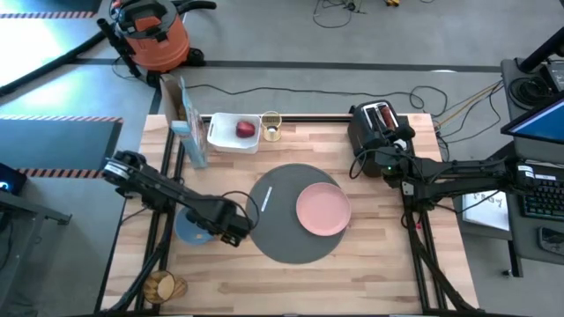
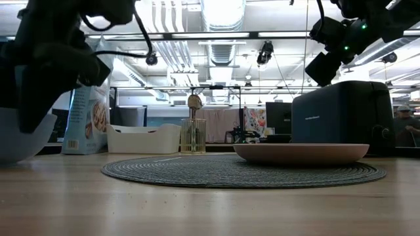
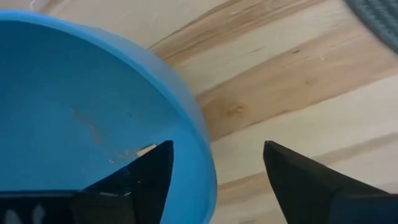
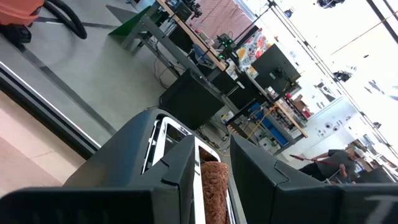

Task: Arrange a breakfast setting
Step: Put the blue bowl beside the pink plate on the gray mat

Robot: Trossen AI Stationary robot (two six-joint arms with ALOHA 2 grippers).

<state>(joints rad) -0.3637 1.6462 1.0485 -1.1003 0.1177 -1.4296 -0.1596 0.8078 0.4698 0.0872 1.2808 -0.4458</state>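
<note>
The left gripper (image 3: pixel 214 171) has its fingers apart, one on each side of the blue bowl's (image 3: pixel 74 106) rim. The mat (image 1: pixel 282 231) lies just beside it.

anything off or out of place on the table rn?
Nothing spilled or damaged. The pink plate sits off-centre, toward the right edge of the mat, with a thin white strip on the mat's left part. The blue bowl is still off the mat at its left, its rim between the left gripper's open fingers.
</note>
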